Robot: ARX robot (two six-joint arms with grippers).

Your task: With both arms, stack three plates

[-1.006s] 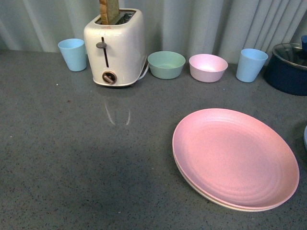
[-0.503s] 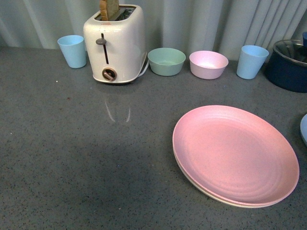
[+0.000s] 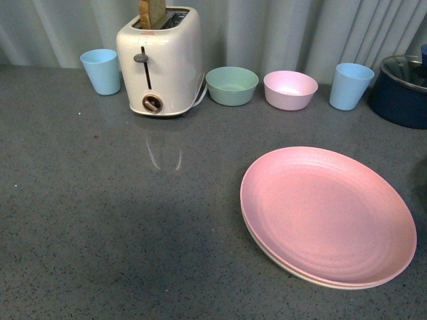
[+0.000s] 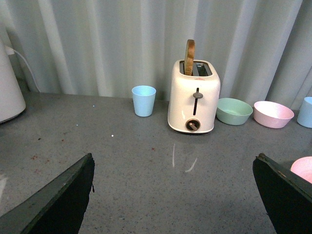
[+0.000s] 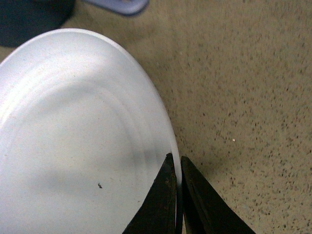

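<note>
Blue plate (image 5: 73, 136) left front view; right gripper (image 5: 176, 168) clamps its rim, pink plate (image 3: 327, 217) sits to its left, left gripper (image 4: 174, 158) spread.

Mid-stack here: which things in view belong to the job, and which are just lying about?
Job: pink plate; beige plate under it; light blue plate; right pincer shut on its rim; left pincer open.
Lying about: toaster; two blue cups; green bowl; pink bowl; dark pot.

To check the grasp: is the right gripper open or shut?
Shut: the right gripper pinches the rim of the pale blue round matte plate.
</note>
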